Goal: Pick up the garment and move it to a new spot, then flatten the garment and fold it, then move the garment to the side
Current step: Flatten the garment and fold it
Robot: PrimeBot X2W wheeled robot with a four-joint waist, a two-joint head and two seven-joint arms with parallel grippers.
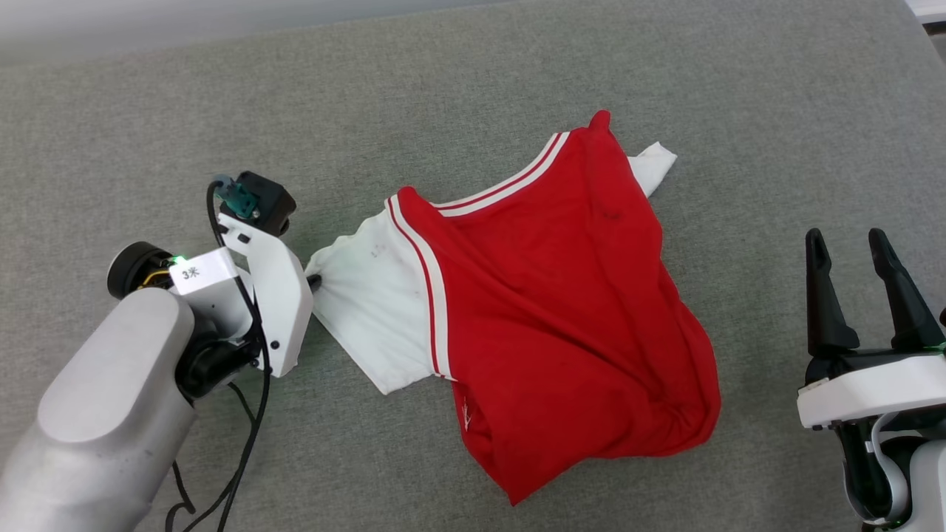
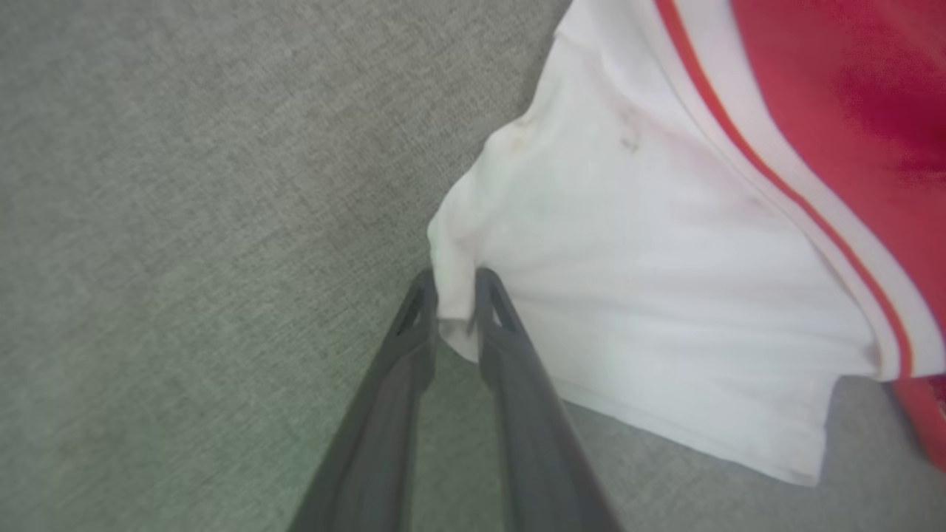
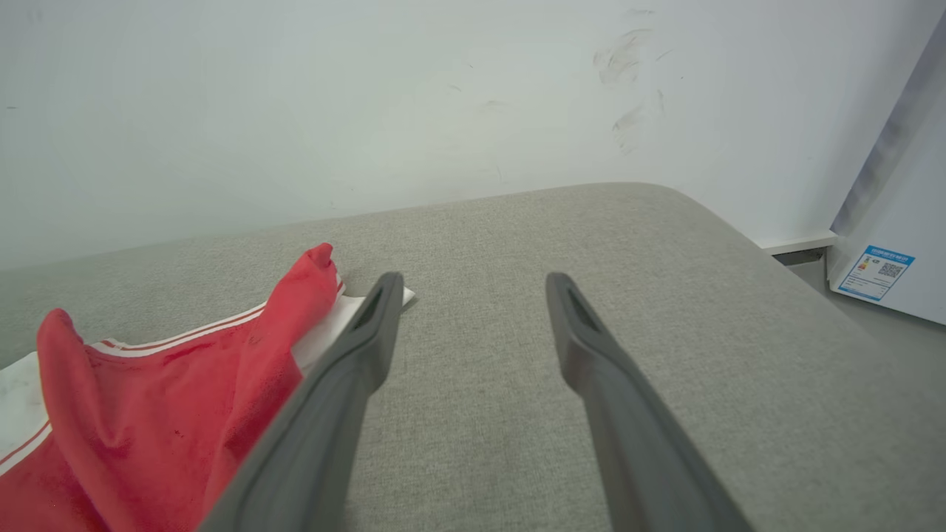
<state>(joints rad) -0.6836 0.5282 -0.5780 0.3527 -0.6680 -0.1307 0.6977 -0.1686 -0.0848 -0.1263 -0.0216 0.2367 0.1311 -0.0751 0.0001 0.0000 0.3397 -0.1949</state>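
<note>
**Fingers on a thin pinch: left fingers [image 2: 414,332] may lose the sleeve [image 2: 650,295]**

The garment [image 1: 562,295] lies crumpled in the middle of the worktop [image 1: 473,89]. Its red body is heaped toward the near right and one white sleeve is spread out to the left. The other sleeve [image 1: 654,166] pokes out at the far side from under the red cloth. The left fingers stand narrow, with only a small fold of the left sleeve's edge caught between their very tips.

That slim bite is the main risk, as I judge it. A lift or pull from here puts the weight of the whole body on it, and the woven worktop will drag on the cloth. The fold could slide out and the garment drop short of its new spot. Even with a firm hold, the garment would hang from one corner and bunch into a rope. That makes flattening harder, and the other sleeve may end up tucked under.

The right fingers [image 1: 824,295] stand wide and hold nothing. They are at the near right, apart from the garment, so no second hold shares the load. The worktop's rounded corner [image 3: 665,199] lies off to the right. A spot chosen too far that way would let cloth slip over the edge.
</note>
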